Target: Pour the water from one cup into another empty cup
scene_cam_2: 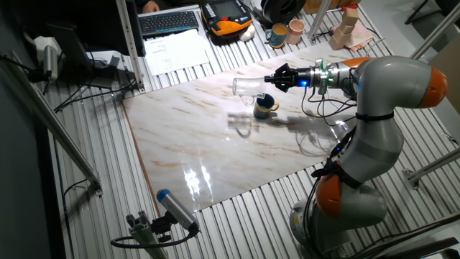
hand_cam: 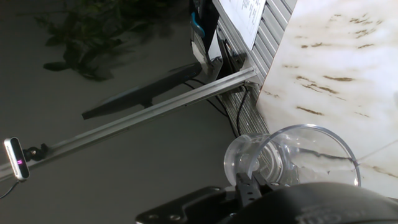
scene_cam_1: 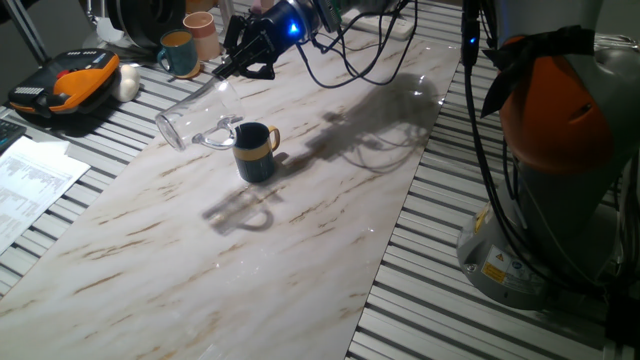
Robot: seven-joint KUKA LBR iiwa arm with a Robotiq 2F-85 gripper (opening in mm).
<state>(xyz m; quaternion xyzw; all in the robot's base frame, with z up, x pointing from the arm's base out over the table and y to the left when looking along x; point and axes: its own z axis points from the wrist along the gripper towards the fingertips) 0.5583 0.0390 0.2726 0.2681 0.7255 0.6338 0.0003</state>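
Observation:
My gripper [scene_cam_1: 232,68] is shut on the clear glass mug [scene_cam_1: 200,115] and holds it in the air, tipped onto its side with the loop handle hanging down. The mug is just above and left of the dark navy-blue mug [scene_cam_1: 256,152], which stands upright on the marble board with its yellow-tan handle to the right. The other fixed view shows the glass mug [scene_cam_2: 248,88] over the navy mug [scene_cam_2: 264,107], with the gripper [scene_cam_2: 277,79] at its right. In the hand view the glass mug [hand_cam: 292,155] fills the lower right. I cannot make out any water.
A teal mug [scene_cam_1: 178,52] and a pinkish-tan cup [scene_cam_1: 201,35] stand at the back left. An orange-and-black device [scene_cam_1: 65,85] and papers [scene_cam_1: 30,185] lie left of the marble board [scene_cam_1: 250,260]. Cables [scene_cam_1: 370,50] hang behind. The arm's base [scene_cam_1: 540,200] is at right.

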